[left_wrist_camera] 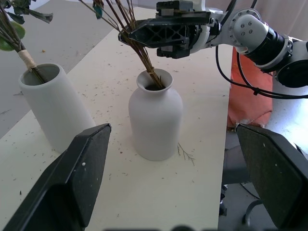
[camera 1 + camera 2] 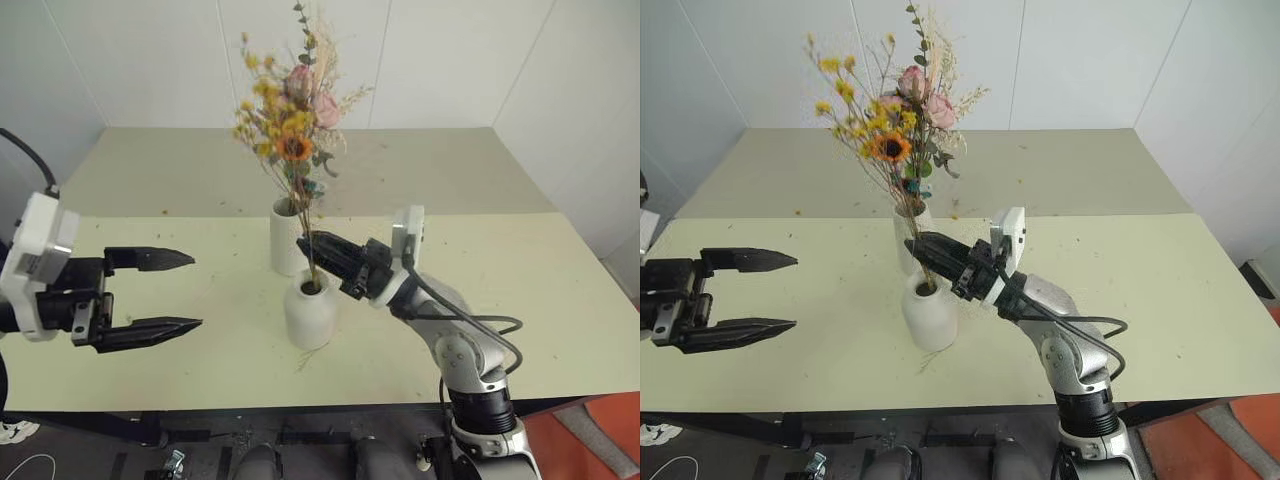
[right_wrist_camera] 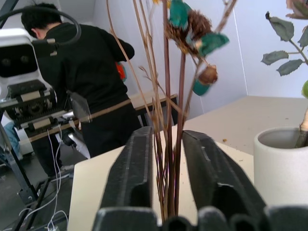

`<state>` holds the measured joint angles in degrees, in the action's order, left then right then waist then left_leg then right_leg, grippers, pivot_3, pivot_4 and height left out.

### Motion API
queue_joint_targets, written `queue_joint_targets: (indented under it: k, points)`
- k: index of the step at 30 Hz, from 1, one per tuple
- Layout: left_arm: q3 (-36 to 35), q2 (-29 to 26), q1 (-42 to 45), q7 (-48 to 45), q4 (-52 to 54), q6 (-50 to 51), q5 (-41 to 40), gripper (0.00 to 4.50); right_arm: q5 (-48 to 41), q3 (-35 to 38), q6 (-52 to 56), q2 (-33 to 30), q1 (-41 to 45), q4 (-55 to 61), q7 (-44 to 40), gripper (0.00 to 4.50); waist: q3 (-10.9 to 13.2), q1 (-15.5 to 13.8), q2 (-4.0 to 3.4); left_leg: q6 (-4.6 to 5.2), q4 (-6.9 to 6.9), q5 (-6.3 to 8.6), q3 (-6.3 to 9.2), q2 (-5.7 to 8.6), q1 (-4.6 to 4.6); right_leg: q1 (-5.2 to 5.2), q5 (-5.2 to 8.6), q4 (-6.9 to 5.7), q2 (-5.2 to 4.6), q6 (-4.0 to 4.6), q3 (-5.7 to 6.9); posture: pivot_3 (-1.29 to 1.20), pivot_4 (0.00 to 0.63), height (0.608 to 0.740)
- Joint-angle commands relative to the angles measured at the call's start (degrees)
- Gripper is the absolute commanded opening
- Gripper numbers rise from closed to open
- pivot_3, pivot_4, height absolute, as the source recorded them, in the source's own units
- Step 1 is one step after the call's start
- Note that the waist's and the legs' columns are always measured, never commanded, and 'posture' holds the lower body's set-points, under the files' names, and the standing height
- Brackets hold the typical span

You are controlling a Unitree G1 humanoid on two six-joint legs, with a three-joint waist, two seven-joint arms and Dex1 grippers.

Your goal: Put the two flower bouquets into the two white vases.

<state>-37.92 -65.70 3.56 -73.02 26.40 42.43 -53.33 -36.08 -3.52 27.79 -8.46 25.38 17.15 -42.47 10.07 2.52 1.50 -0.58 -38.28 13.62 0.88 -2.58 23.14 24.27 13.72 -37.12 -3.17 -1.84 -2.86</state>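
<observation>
Left eye view puts the shorter rounded matte white bottle vase [image 2: 310, 313] just below centre, with the taller tapered white cone vase [image 2: 287, 238] right behind it, close but apart as far as we can tell. The bouquet of pink roses, grey-green leaves and pale sprigs [image 2: 313, 95] stands in the cone vase, its tied stems dropping into the wide mouth. The sparse thin-stemmed bouquet with yellow-orange blossoms and a small sunflower [image 2: 283, 135] has its stem ends inside the narrow neck of the bottle vase.

Our right gripper [image 2: 314, 247] reaches in from the lower right, its black fingers either side of those thin stems just above the neck. In the right wrist view the stems run up through a narrow gap between the fingers [image 3: 129, 173]; we judge the grip loosened, though we cannot tell whether the pads still touch. Our left gripper [image 2: 168, 292], at the left edge, has its fingers spread wide and holds nothing, well apart from both vases.

We judge the step as releasing the second bouquet. To do it well, we should widen the fingers fully before pulling back, then withdraw sideways along the way we came, so no twig snags and the light bottle vase does not tip.

A person in black [image 3: 89, 77] stands beyond the table [image 2: 520, 290].
</observation>
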Motion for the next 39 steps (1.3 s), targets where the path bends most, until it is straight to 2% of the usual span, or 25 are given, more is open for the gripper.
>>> queue_joint_targets:
  k: [1,7,8,21,24,29,39]
  points:
    - [-0.22,-1.23,1.05,-0.5,-0.36,-0.95,0.2,4.5,-0.86,0.93,-2.44,-1.84,-0.94,2.8,-1.95,2.42,0.0,-0.01,0.0,0.0,0.0,0.0,0.0,0.0,0.0,0.0,0.0,0.0,0.0,0.0,0.0,0.0,0.15,0.74]
    - [1.35,-1.67,2.57,-0.79,-1.2,-1.21,0.55,4.5,-2.32,3.27,-2.18,-9.35,-3.01,5.47,-5.78,4.38,0.0,-0.19,0.01,0.0,0.0,0.0,0.0,0.01,0.01,-0.01,0.0,0.01,0.0,0.0,0.0,0.0,0.15,0.74]
    - [1.54,-1.7,2.77,-0.89,-1.26,-1.26,0.59,4.5,-2.57,3.86,-2.44,-10.89,-3.54,5.62,-6.91,4.45,-0.01,-0.18,0.02,0.0,0.0,0.0,0.0,0.01,0.0,-0.02,0.01,0.01,0.0,0.0,0.0,0.0,0.15,0.74]
    - [3.88,-0.88,4.01,-1.73,-3.12,-2.85,2.0,4.5,-3.41,18.7,-2.19,-33.6,-5.94,-0.98,-17.66,4.45,0.0,-0.3,0.02,0.0,-0.01,0.0,-0.04,0.01,-0.01,-0.04,0.01,0.02,0.0,0.0,-0.02,0.0,0.15,0.74]
    - [3.95,-0.76,3.78,-2.09,-3.64,-3.28,2.41,4.5,-3.64,20.58,-2.18,-37.05,-6.94,-2.15,-19.46,4.45,-0.01,-0.26,0.02,0.0,-0.01,0.0,-0.06,0.01,0.0,-0.03,0.01,0.02,-0.01,0.0,-0.03,0.0,0.15,0.74]
    - [4.14,-0.57,3.6,-2.28,-4.23,-3.94,2.88,4.5,-3.19,22.14,-2.01,-39.81,-7.99,-2.89,-20.06,4.45,-0.01,-0.24,0.02,0.0,-0.01,0.0,-0.07,0.01,-0.03,-0.06,0.01,0.01,0.0,0.0,-0.05,0.0,0.15,0.74]
    - [4.93,-0.47,4.29,-2.25,-5.03,-4.57,3.03,4.5,-3.58,22.93,-1.66,-40.81,-8.19,-3.03,-19.41,4.45,-0.01,-0.3,0.02,0.0,-0.01,0.0,-0.08,0.01,-0.02,-0.05,0.01,0.02,0.0,0.0,-0.06,0.0,0.15,0.74]
